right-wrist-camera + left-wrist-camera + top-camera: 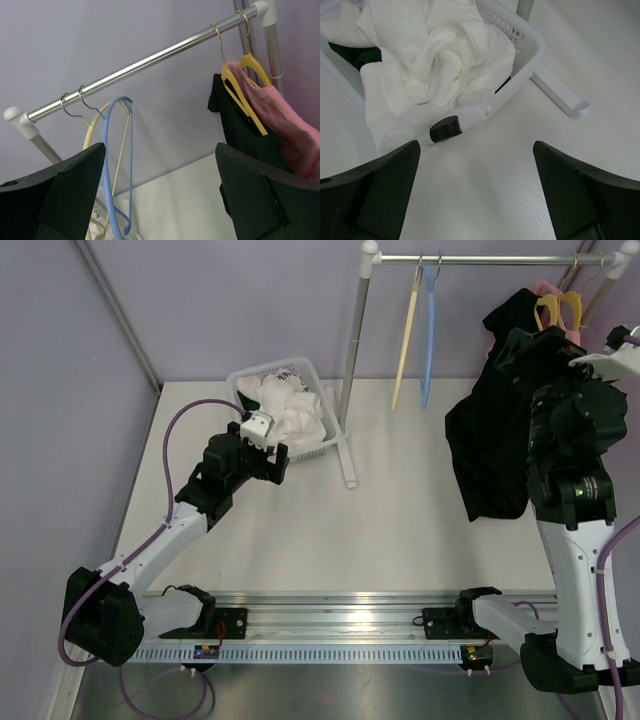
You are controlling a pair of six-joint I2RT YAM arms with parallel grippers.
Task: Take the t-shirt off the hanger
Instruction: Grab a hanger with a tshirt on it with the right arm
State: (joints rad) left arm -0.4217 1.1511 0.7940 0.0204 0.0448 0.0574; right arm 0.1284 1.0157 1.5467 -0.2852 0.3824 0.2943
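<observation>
We saw the black t-shirt [495, 440] hanging limp and crumpled from a yellow hanger [240, 97] near the right end of the rail [150, 62]. Its neck was caught over the hanger's shoulders, and the body sagged in dark folds towards the bench [400, 530]. Just behind it hung a pink garment [285, 120] on a second yellow hanger [255, 65].

We counted four hangers on the rail. Two were the yellow ones carrying clothes. The other two were bare, one a cream hanger [407, 340] and one a blue hanger [429, 340], side by side nearer the left post. There was one black shirt and one pink garment. One white basket [300, 368] stood on the bench by the foot of the rack, and a heap of white cloth [440, 60] spilled over its rim.

The left hand [476, 150] hovered low over the bench just in front of the basket, its fingers spread wide apart and holding nothing. The right hand [160, 150] was raised towards the rail, in front of the black shirt and its hanger. Its fingers were likewise wide apart, and it touched neither.
</observation>
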